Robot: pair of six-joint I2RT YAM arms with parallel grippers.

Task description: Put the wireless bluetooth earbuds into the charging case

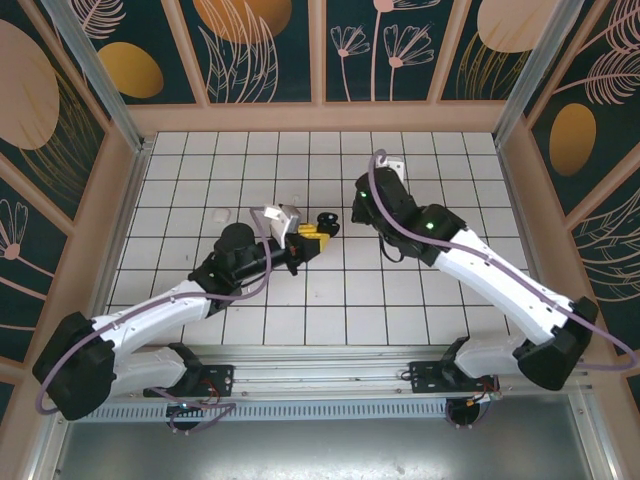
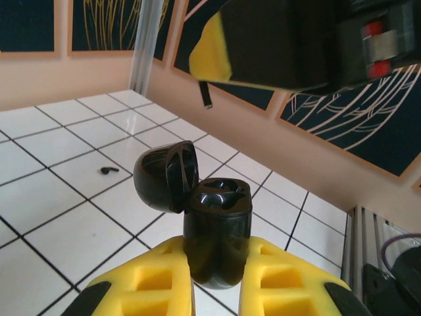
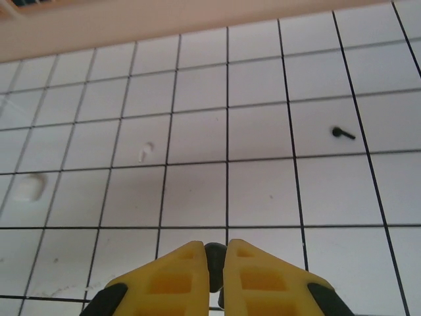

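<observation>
- The case [image 2: 217, 230] stands upright in the left claw [image 2: 217, 266]. The yellow fingers are clamped on its lower body.
- Its lid [image 2: 164, 174] is swung open to one side, so the sockets face up.
- The right claw [image 3: 218, 249] is pinched together on a black bud [image 2: 207, 96]. Only a dark sliver shows between the pads. In the left wrist view the stem hangs above the case, clear of it.
- A second black bud [image 3: 342, 133] lies on the tiles, well apart from the case. A white bud [image 3: 146, 151] also lies on the tiles, away from the case.
- The held bud is probably very light, hard and glossy, so it could twist or slip in the pads. A pinch across the rounded head, with the stem left free to lead, looks the best hold.
- The case looks rigid, smooth and light. Gripping it low on the body keeps the mouth and hinge clear.
- The hinge is likely the weakest part, so nothing should press on the lid.
- The sockets look snug. The stem probably has to line up with its socket before the bud goes down, with gentle force.
</observation>
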